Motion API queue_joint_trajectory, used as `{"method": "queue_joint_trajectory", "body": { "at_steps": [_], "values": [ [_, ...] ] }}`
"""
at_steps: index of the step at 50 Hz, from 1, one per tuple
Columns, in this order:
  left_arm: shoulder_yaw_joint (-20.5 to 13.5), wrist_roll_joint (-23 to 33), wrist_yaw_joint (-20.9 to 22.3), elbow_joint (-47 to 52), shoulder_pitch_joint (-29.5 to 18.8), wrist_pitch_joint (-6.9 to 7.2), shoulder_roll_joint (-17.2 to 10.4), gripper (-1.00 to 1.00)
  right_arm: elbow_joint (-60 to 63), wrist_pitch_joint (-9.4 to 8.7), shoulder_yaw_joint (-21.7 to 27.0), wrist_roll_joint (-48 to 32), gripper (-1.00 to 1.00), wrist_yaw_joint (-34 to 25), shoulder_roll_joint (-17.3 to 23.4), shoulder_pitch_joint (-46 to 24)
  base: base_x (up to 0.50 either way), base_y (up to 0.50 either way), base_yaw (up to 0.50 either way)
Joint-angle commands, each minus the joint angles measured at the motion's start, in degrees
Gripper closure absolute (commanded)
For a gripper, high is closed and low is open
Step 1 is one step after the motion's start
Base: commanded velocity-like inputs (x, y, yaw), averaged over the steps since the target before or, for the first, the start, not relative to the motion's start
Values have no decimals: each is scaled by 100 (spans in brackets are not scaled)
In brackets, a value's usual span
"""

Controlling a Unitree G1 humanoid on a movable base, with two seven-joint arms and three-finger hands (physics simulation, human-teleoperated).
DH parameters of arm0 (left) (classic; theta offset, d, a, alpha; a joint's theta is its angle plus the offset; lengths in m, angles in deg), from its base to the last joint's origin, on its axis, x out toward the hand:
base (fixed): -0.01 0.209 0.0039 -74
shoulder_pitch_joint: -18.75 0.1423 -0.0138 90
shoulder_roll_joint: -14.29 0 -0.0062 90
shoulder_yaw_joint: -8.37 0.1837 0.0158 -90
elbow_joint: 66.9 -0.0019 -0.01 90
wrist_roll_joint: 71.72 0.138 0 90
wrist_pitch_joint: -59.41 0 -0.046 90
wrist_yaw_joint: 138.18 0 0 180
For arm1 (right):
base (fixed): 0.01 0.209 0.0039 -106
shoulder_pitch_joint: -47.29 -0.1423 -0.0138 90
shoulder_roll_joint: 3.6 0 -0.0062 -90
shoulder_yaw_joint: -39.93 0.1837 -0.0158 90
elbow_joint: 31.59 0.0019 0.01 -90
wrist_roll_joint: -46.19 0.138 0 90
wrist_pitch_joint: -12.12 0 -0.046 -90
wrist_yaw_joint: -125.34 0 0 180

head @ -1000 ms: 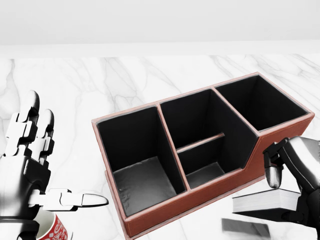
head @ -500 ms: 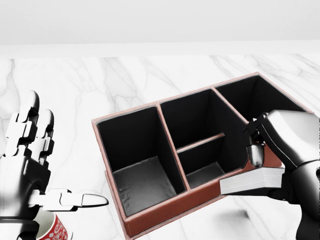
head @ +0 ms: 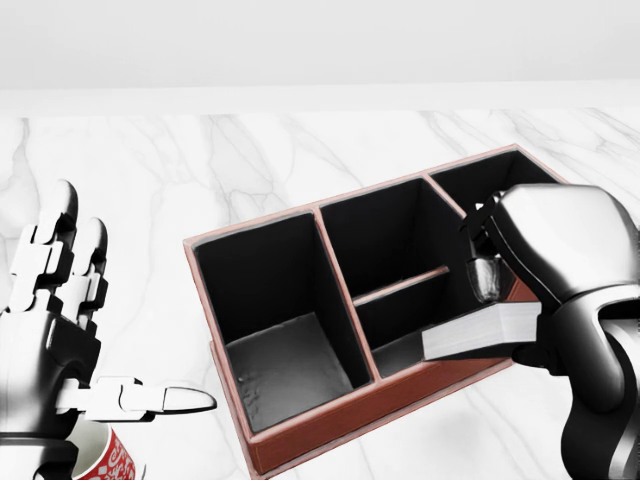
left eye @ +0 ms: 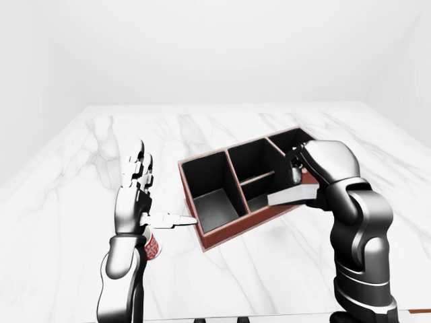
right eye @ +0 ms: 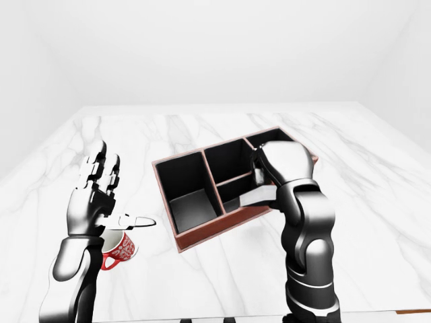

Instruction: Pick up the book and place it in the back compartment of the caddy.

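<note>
Head view: book (head: 480,333) pinched flat in right hand (head: 530,270) fingers (head: 487,277) over caddy (head: 300,420) low rim; left hand (head: 60,330) spread.

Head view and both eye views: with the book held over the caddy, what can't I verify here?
- Caddy's rightmost compartment: head view, mostly hidden by the right hand.
- Book: cover and far end hidden by that hand; only the page edge shows.
- Mug: head view, cut off by the bottom edge and the left hand.
- Mug's pattern: too small in the right-eye view.
</note>
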Motion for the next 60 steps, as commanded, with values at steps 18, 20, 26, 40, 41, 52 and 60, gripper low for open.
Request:
{"method": "queue_joint_trajectory", "body": {
  "at_steps": [18,20,26,40,41,52,60],
  "values": [
    [-17,-11,-9,-8,-21,0,-5,-100,-352,15,-393,-515,100,1,-219,-596,0,0,0],
    [-18,-14,-8,7,-19,0,-6,-100,-372,28,-408,-534,100,1,-234,-616,0,0,0],
    [-20,-14,-10,6,-19,0,-6,-100,-516,101,-477,-585,100,1,-281,-693,0,0,0],
    [-41,-26,-13,37,-40,0,-12,-100,-845,270,-581,-684,100,1,-327,-860,0,0,0],
    [-43,-28,-12,29,-41,0,-11,-100,-864,277,-584,-689,100,1,-330,-864,0,0,0],
    [-11,-4,-20,-4,-23,0,-5,-100,-1114,343,-581,-706,100,1,-310,-959,0,0,0],
    [-7,0,-19,-43,-26,0,-5,-100,-1474,367,-590,-711,100,1,-269,-1103,0,0,0]
  ]
}}
